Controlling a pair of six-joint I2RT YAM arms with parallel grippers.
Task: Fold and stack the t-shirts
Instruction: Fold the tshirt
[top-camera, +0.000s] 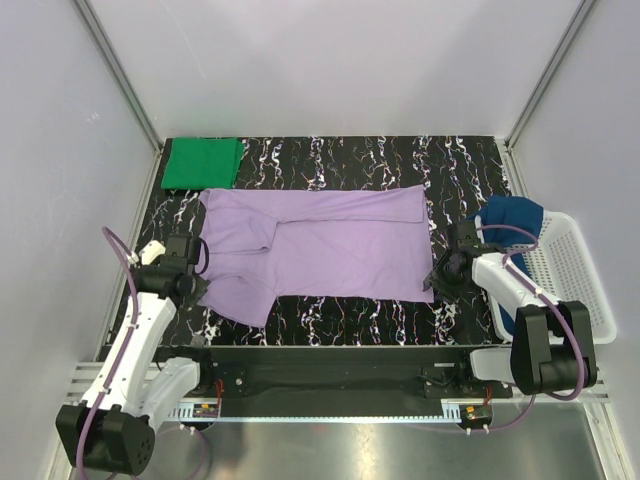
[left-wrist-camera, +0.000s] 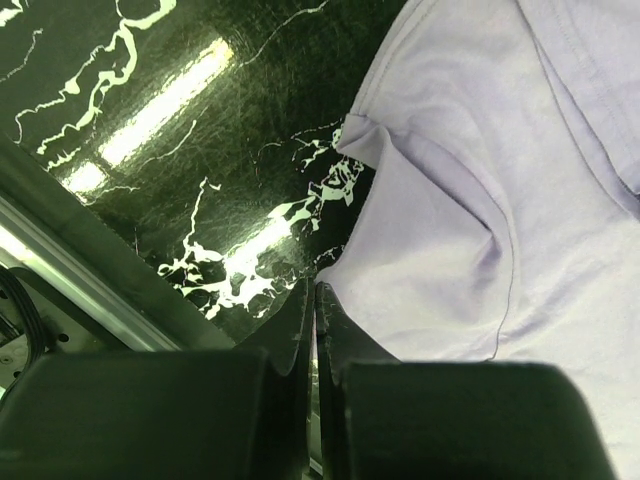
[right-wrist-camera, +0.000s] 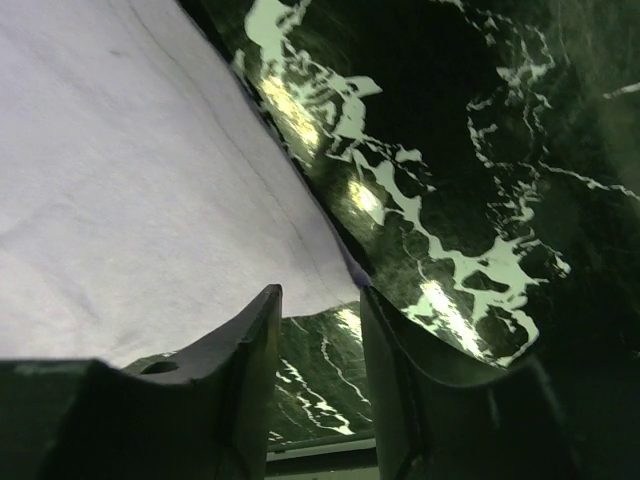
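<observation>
The lavender t-shirt (top-camera: 330, 240) lies partly folded across the middle of the table, neck end to the left. It also shows in the left wrist view (left-wrist-camera: 500, 150) and the right wrist view (right-wrist-camera: 120, 180). My left gripper (top-camera: 197, 278) (left-wrist-camera: 316, 290) is shut at the shirt's left edge, and the cloth runs to a point at its tips. My right gripper (top-camera: 437, 280) (right-wrist-camera: 320, 300) is open, low over the table, with the shirt's near right corner between its fingers. The green t-shirt (top-camera: 203, 162) lies folded at the back left. The dark blue t-shirt (top-camera: 512, 215) hangs bunched over the basket's left end.
A white mesh basket (top-camera: 575, 270) stands at the table's right edge, beside my right arm. The table (top-camera: 400, 165) is black marble-patterned, with white walls on three sides and a metal rail along the near edge (left-wrist-camera: 60, 240).
</observation>
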